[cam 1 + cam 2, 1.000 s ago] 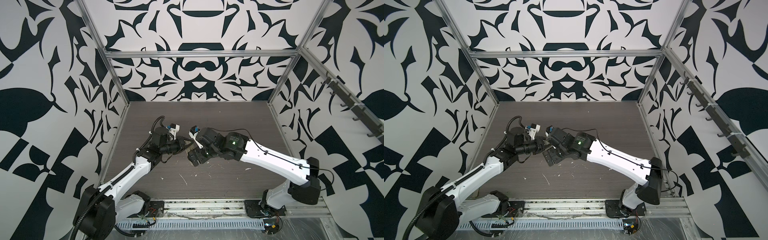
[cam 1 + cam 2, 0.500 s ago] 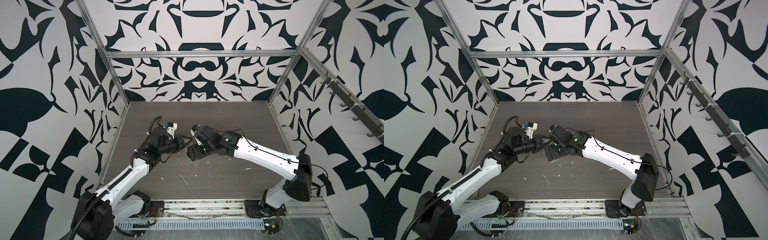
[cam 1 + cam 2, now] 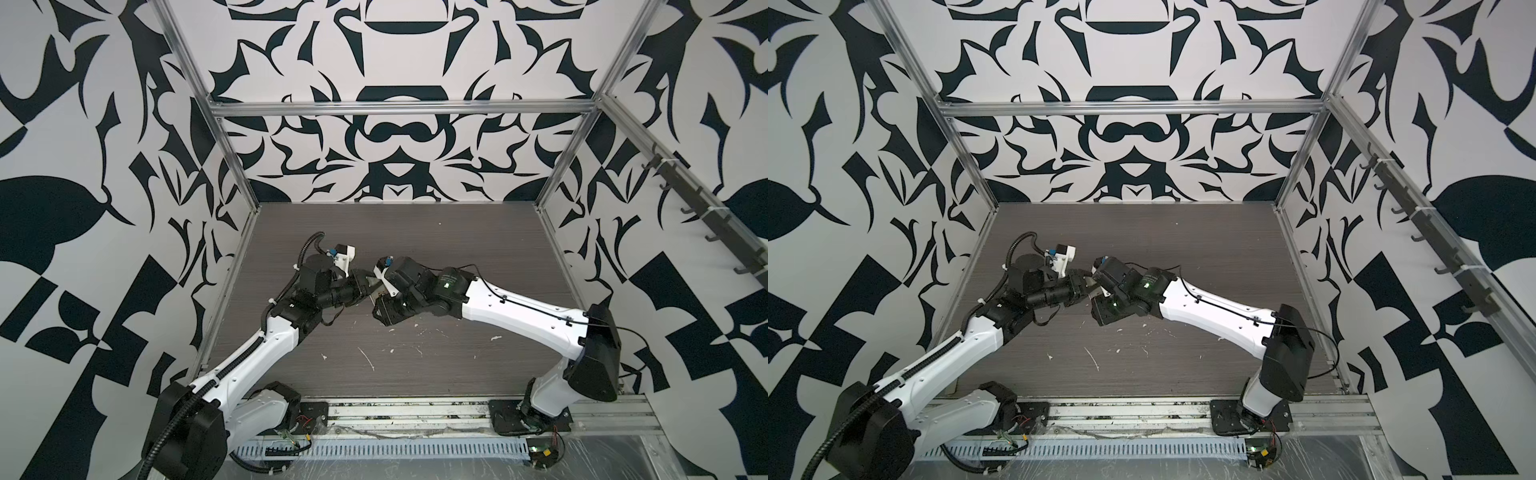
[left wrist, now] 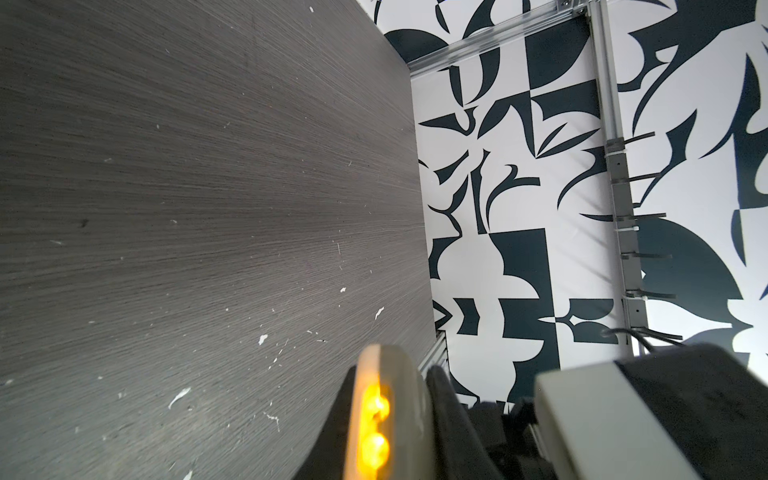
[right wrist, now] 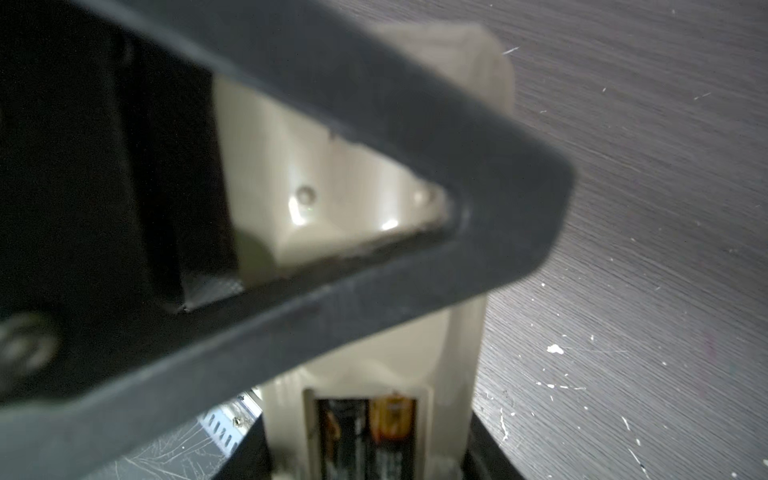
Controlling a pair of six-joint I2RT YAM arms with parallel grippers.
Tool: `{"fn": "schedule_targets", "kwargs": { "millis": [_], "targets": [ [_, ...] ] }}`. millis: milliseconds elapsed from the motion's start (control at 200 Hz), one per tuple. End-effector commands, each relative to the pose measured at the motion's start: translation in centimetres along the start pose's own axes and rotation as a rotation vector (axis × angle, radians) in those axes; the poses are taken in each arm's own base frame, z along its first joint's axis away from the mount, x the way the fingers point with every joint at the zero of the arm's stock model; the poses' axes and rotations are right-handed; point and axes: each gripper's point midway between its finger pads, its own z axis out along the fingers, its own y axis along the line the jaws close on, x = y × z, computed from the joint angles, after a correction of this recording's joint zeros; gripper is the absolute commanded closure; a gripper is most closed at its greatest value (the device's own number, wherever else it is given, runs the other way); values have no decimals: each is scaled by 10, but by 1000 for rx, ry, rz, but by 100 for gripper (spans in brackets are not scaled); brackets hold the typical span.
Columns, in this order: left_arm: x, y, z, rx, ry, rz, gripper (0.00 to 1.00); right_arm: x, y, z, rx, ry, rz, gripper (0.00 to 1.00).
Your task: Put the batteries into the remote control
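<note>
Both grippers meet above the middle of the table, with the remote control (image 3: 369, 284) (image 3: 1091, 286) held in the air between them. My left gripper (image 4: 386, 449) is shut on it; I see the remote control (image 4: 399, 395) edge-on, glowing orange along one side. In the right wrist view its pale back (image 5: 316, 195) faces the camera, and two batteries (image 5: 365, 432), dark with copper marking, lie side by side in the recess. My right gripper (image 5: 368, 465) has dark fingers (image 5: 490, 453) lying against both long edges. The left gripper's dark finger (image 5: 498, 187) crosses the view and hides much of the remote.
White flecks and scratches (image 3: 368, 357) dot the dark wood-grain table (image 3: 415, 237). Patterned walls on aluminium posts (image 3: 232, 158) close in three sides. A rail of hooks (image 3: 706, 216) runs along the right wall, and a slotted cable duct (image 3: 395, 449) along the front.
My right gripper's jaws have narrowed from wide open onto the remote's sides, and the right arm has shifted a little towards the left gripper. The left gripper has kept its hold.
</note>
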Motion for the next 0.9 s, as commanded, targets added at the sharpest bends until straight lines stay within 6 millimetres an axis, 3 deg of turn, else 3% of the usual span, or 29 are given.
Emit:
{"fn": "schedule_targets", "kwargs": {
  "millis": [0,150,205,250,330,415,550,675,895],
  "targets": [
    [-4,-5,0,27,-14,15,100,-7,0,-7,-6,-31,18,61],
    [-6,-2,1,11,-24,10,100,-6,-5,-7,12,-32,24,77],
    [-7,1,2,-4,-24,7,93,-6,-10,-9,25,-35,32,80],
    [-6,3,2,-16,-20,4,83,-6,-14,-10,35,-37,40,82],
    [-5,6,2,-33,-14,1,54,-5,-26,-13,60,-37,59,86],
    [-5,11,0,-55,-22,0,33,-3,-39,-17,92,-32,70,88],
    [-5,19,-7,-99,-40,-4,10,3,-55,-21,144,-2,63,89],
    [-5,37,-16,-185,-51,-28,4,8,-68,-18,191,29,54,89],
    [3,76,-37,-389,-46,-74,5,25,-92,-1,299,104,49,89]
  ]
}}
